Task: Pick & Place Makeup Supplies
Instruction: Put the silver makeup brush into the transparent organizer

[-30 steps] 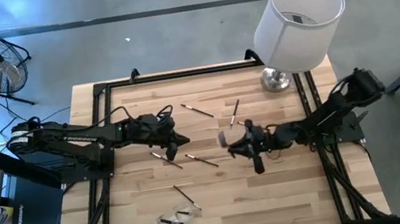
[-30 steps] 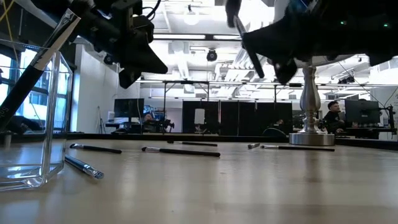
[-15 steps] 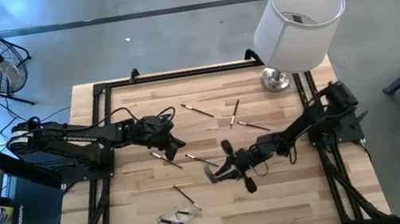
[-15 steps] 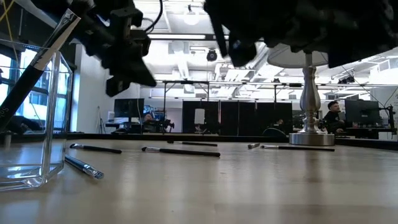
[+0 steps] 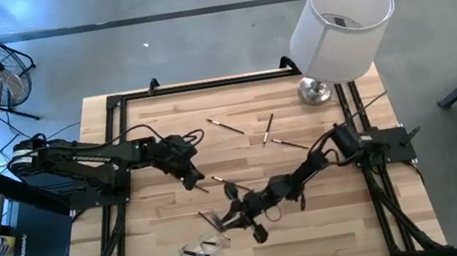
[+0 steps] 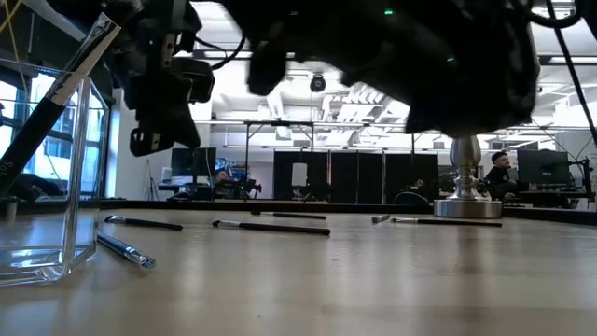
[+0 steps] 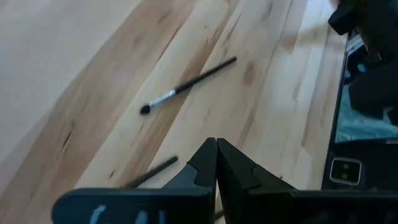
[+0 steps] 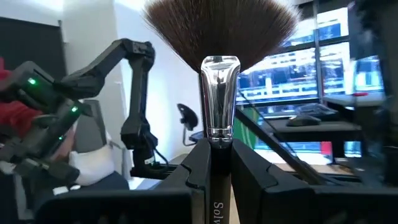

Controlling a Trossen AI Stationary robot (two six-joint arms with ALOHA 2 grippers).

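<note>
My right gripper [image 5: 234, 212] reaches across the table's near middle, shut on a brush with a big fluffy brown head [image 8: 219, 28], held above the wood close to the clear plastic box [image 5: 198, 254]. Thin dark makeup brushes lie flat on the wood: one [image 5: 228, 126] at the far middle, two [image 5: 267, 127] [image 5: 291, 143] near the lamp, one [image 5: 229, 186] at the centre. My left gripper [image 5: 191, 182] hangs shut and empty over the table's left middle, above one thin brush [image 7: 186, 84]. My right gripper pinches the fluffy brush's dark handle [image 8: 217, 180] just behind the silver ferrule [image 8: 219, 93], between its two fingers [image 8: 198, 168]. The handle runs along the fingers and the head sticks out past their tips. The brush is lifted clear of the table.
A lamp with a white shade [image 5: 342, 23] stands at the far right corner, its metal base [image 6: 466, 203] on the wood. In the low view a dark brush [image 6: 56, 103] leans inside the clear box [image 6: 47, 252]. Black frame rails [image 5: 118, 155] border the table.
My right gripper has swept from the table's centre toward the near left, keeping its height, and carried the fluffy brush close to the clear box. My left gripper has tipped downward and rolled a little, sinking and moving a little toward the near side, still shut.
</note>
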